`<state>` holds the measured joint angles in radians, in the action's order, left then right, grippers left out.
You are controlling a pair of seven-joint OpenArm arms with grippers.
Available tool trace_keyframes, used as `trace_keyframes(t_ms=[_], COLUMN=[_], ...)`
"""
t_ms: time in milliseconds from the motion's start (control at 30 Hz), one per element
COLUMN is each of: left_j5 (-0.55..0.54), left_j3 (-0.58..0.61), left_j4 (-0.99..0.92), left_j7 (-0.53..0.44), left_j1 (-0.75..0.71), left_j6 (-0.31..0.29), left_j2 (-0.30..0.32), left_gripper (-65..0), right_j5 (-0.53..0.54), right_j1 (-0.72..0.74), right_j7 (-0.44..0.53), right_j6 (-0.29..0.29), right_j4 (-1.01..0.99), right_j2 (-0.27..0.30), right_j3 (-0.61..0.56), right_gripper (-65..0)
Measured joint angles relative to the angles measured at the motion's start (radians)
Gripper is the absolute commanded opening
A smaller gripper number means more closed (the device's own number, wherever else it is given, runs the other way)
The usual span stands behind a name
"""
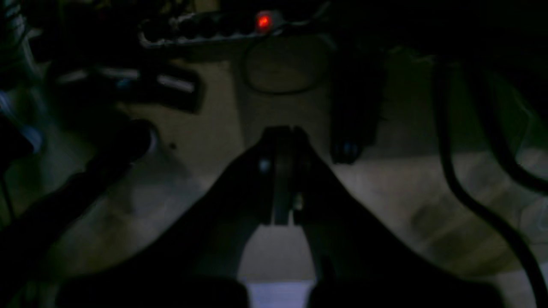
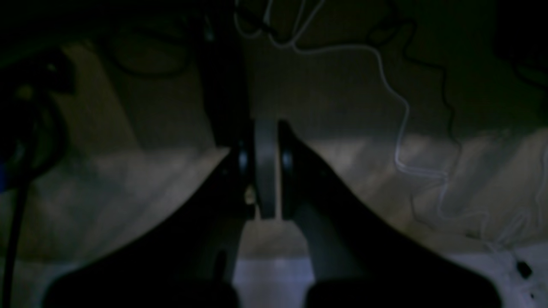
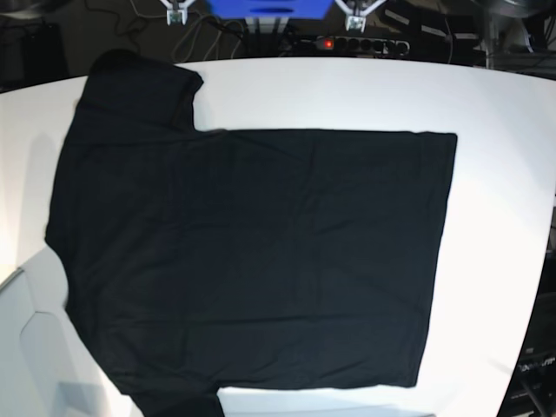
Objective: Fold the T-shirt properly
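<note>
A large plain black cloth T-shirt lies flat mid-frame; left gripper and right gripper hang closed, empty. Pinching one layer risks bunching.

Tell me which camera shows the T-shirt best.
The base view. The T-shirt lies spread flat on the white table, seen from above with one sleeve at the top left and its hem to the right. Both wrist views are dark and show only floor, cables and shut claws, no shirt.

White table, dim floor, perhaps wooden
</note>
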<state>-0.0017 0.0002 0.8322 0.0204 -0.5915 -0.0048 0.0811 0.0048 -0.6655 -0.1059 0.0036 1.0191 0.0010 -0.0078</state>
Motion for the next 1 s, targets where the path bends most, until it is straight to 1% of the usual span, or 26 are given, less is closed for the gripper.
trace_keyframes(t_ms=[67, 133, 167, 233, 267, 367, 433, 500, 567, 600, 700, 733, 833, 867, 900, 933, 967, 1000], left_j5=[-0.001, -0.001, 0.001, -0.002, -0.001, -0.002, 0.001, -0.002, 0.001, -0.001, -0.002, -0.002, -0.002, -0.003, -0.009, -0.047, -0.097, -0.151], left_j3=[-0.008, -0.01, -0.005, -0.007, -0.006, -0.005, -0.007, -0.011, -0.029, -0.045, -0.099, -0.113, -0.143, -0.153, -0.165, -0.181, -0.198, -0.217], left_j4=[0.123, 0.247, 0.302, 0.41, 0.468, 0.599, 0.686, 0.767, 0.856, 0.896, 0.995, 1.016, 1.07, 1.082, 1.088, 1.092, 1.094, 1.094], left_j7=[0.005, -0.003, -0.001, 0.01, -0.003, 0.012, 0.005, 0.01, 0.008, 0.008, 0.006, 0.006, 0.009, 0.006, 0.01, 0.009, 0.007, 0.007], left_j1=[-0.074, -0.151, -0.193, -0.264, -0.308, -0.402, -0.454, -0.495, -0.539, -0.557, -0.58, -0.577, -0.558, -0.549, -0.536, -0.521, -0.507, -0.493], left_j6=[0.014, 0.006, 0.003, 0.009, 0.007, 0.006, 0.006, 0.011, -0.006, -0.005, 0.002, 0.002, 0.0, 0.0, 0.0, -0.002, -0.003, -0.004], left_j2=[0.021, 0.043, 0.055, 0.064, 0.072, 0.093, 0.108, 0.115, 0.119, 0.117, 0.121, 0.121, 0.118, 0.118, 0.118, 0.118, 0.117, 0.118], left_gripper=[-64.9, -64.9, -64.9, -64.9, -64.9, -64.9, -64.9, -64.9, -64.9, -64.9, -64.6, -64.5, -64.3, -63.7, -61.7, -58.3, -53.4, -49.1], right_j5=[-0.002, 0.0, -0.003, -0.004, 0.0, 0.0, 0.0, -0.002, 0.0, 0.001, 0.0, 0.0, 0.0, 0.0, 0.0, 0.0, 0.0, 0.0], right_j1=[-0.06, -0.125, -0.158, -0.216, -0.253, -0.336, -0.383, -0.428, -0.476, -0.496, -0.521, -0.512, -0.447, -0.431, -0.419, -0.409, -0.399, -0.387], right_j7=[-0.011, 0.002, -0.007, -0.012, -0.002, -0.01, -0.012, -0.008, -0.01, -0.013, -0.009, 0.0, -0.015, -0.011, -0.005, -0.007, -0.014, -0.02], right_j6=[0.0, 0.0, 0.0, 0.0, 0.0, 0.0, 0.0, 0.0, 0.0, 0.003, 0.002, 0.003, 0.003, 0.003, 0.003, 0.008, 0.025, 0.058], right_j4=[0.1, 0.2, 0.249, 0.345, 0.401, 0.546, 0.638, 0.731, 0.828, 0.87, 0.972, 0.982, 0.982, 0.984, 0.986, 0.986, 0.985, 0.984], right_j2=[0.015, 0.033, 0.042, 0.051, 0.06, 0.092, 0.11, 0.118, 0.117, 0.116, 0.116, 0.116, 0.115, 0.115, 0.118, 0.118, 0.118, 0.118], right_j3=[-0.001, 0.001, 0.001, 0.001, 0.0, 0.0, 0.007, 0.01, 0.015, 0.024, 0.066, 0.075, 0.098, 0.108, 0.113, 0.119, 0.128, 0.139], right_gripper=[-65.0, -65.0, -65.0, -65.0, -65.0, -65.0, -65.0, -65.0, -65.0, -65.0, -65.0, -65.0, -65.0, -65.0, -65.0, -63.1, -60.5, -58.2])
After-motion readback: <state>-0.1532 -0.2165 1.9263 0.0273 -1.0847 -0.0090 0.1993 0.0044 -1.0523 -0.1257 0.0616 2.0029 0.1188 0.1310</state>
